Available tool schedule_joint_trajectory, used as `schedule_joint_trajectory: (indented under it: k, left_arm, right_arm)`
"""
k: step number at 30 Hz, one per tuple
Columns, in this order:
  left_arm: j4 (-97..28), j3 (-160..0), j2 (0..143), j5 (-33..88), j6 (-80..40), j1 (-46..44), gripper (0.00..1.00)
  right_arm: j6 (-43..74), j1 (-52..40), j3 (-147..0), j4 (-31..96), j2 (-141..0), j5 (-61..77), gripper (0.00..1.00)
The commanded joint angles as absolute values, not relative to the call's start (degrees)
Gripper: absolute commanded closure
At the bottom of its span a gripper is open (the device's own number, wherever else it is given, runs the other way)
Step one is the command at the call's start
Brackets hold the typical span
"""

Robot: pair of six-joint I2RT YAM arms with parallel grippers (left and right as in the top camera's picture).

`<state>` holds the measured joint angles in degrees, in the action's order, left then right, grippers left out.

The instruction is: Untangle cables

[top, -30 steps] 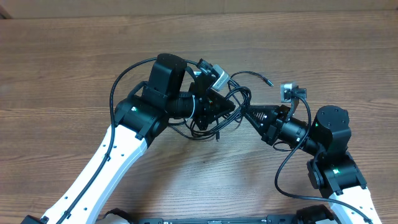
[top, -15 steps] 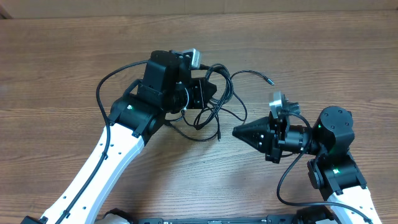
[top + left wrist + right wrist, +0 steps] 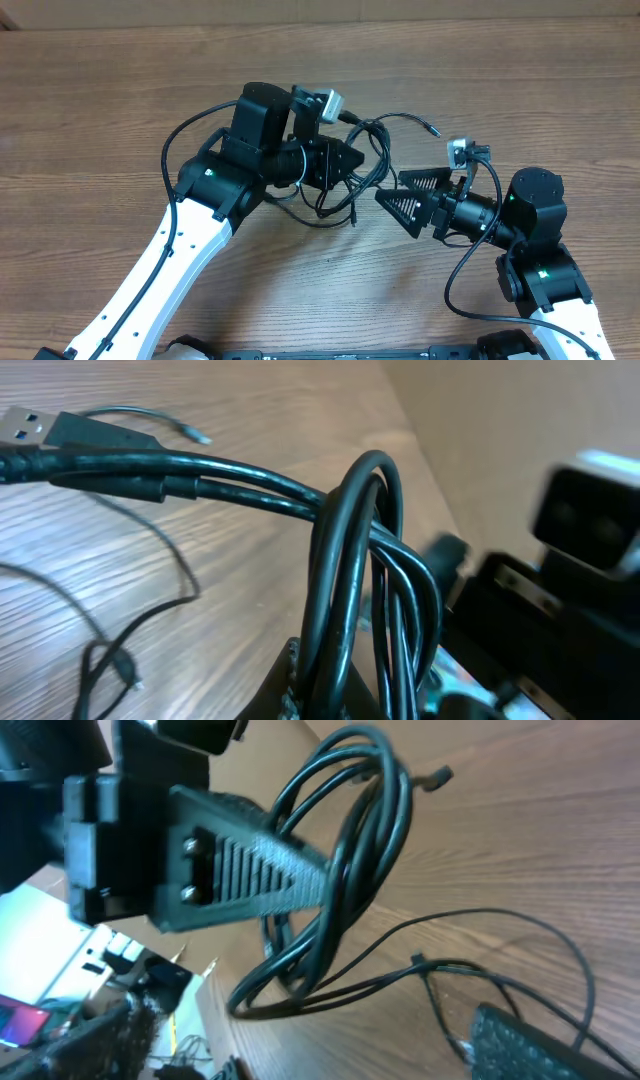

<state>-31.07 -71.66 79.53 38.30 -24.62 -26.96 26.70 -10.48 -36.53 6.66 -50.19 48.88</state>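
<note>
The cables (image 3: pixel 352 190) form a black tangle at mid-table, partly lifted off the wood. My left gripper (image 3: pixel 345 160) is shut on the thick looped bundle (image 3: pixel 350 560); a USB plug (image 3: pixel 30 428) sticks out at the far left of the left wrist view. My right gripper (image 3: pixel 392 187) stands open just right of the tangle. In the right wrist view the left gripper's finger (image 3: pixel 250 860) reaches against the hanging loop (image 3: pixel 375 810), and the right gripper's fingers sit at the bottom corners. Thin strands (image 3: pixel 480 920) run between them. One thin cord ends in a small plug (image 3: pixel 431 130).
Bare wooden table (image 3: pixel 120 90) spreads all around the arms. The left arm's white link (image 3: pixel 170 260) slants in from the lower left. The right arm's base (image 3: pixel 540 270) stands at lower right with its own thicker black wire (image 3: pixel 455 270) looping beside it.
My right gripper has gone from shut to open while barely moving. The left gripper kept its hold and shifted the bundle slightly left.
</note>
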Motion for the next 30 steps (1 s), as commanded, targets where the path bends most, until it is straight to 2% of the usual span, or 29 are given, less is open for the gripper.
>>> schedule_joint_trajectory:
  k: [1, 3, 4, 5, 8, 10, 11, 12, 16, 17, 20, 23, 25, 27, 28, 30]
  left_arm:
    - [-30.59, -72.47, 78.85, 46.48, -21.19, -27.07, 0.96]
    - [-30.63, -72.47, 78.85, 47.62, -21.21, -27.53, 0.96]
    - [-30.59, -72.47, 78.85, 47.37, -21.21, -27.92, 0.96]
    - [-30.55, -72.47, 78.85, 46.59, -21.45, -28.29, 0.96]
    - [-30.59, -72.47, 78.87, 46.11, -21.47, -29.08, 0.96]
    - [-30.59, -72.47, 78.87, 45.87, -21.45, -29.54, 0.96]
    - [-30.57, -72.47, 78.87, 45.17, -21.87, -29.61, 0.96]
    - [-30.57, -72.47, 78.87, 42.76, -23.49, -29.61, 0.96]
    - [-30.57, -72.47, 78.87, 30.2, -35.24, -29.04, 0.96]
    - [-30.57, -72.47, 78.87, 27.0, -41.45, -28.34, 0.96]
    - [-30.59, -72.47, 78.87, 23.05, -53.04, -26.7, 0.96]
    - [-30.61, -72.47, 78.87, 21.87, -61.36, -25.74, 0.96]
    - [-30.83, -72.47, 78.87, 22.55, -61.41, -25.52, 0.96]
    - [-30.89, -72.47, 78.87, 24.05, -55.7, -25.52, 0.96]
    - [-31.16, -72.47, 78.87, 24.75, -51.09, -25.52, 0.96]
    - [-31.27, -72.47, 78.87, 27.38, -42.46, -25.52, 0.96]
  right_arm:
    - [27.22, -10.22, -37.47, 6.09, -49.95, 47.42, 0.12]
    - [27.2, -10.22, -37.47, 5.89, -49.95, 47.42, 0.26]
    - [27.18, -10.22, -37.47, 5.65, -49.95, 47.4, 0.39]
    - [27.2, -10.22, -37.47, 4.82, -49.95, 47.42, 0.44]
    - [26.98, -10.22, -37.47, 4.34, -49.95, 47.42, 0.47]
    - [26.81, -10.22, -37.47, 4.36, -49.95, 47.42, 0.58]
    - [26.79, -10.22, -37.47, 4.38, -49.95, 47.44, 0.93]
    - [26.79, -10.22, -37.47, 4.38, -49.95, 47.64, 0.96]
    - [19.16, -10.37, -37.47, 4.12, -49.89, 56.03, 0.96]
    - [16.1, -10.44, -37.47, 4.12, -49.89, 59.75, 0.96]
    - [11.53, -10.44, -37.47, 4.12, -49.89, 65.8, 0.96]
    - [11.42, -10.44, -37.47, 4.14, -49.89, 66.3, 0.96]
    - [12.58, -10.44, -37.47, 4.69, -49.89, 64.51, 0.96]
    - [17.08, -10.37, -37.47, 7.79, -49.91, 56.47, 0.96]
    - [20.88, -10.37, -37.47, 10.07, -49.91, 50.22, 0.71]
    - [21.23, -10.37, -37.47, 11.09, -49.91, 47.46, 0.37]
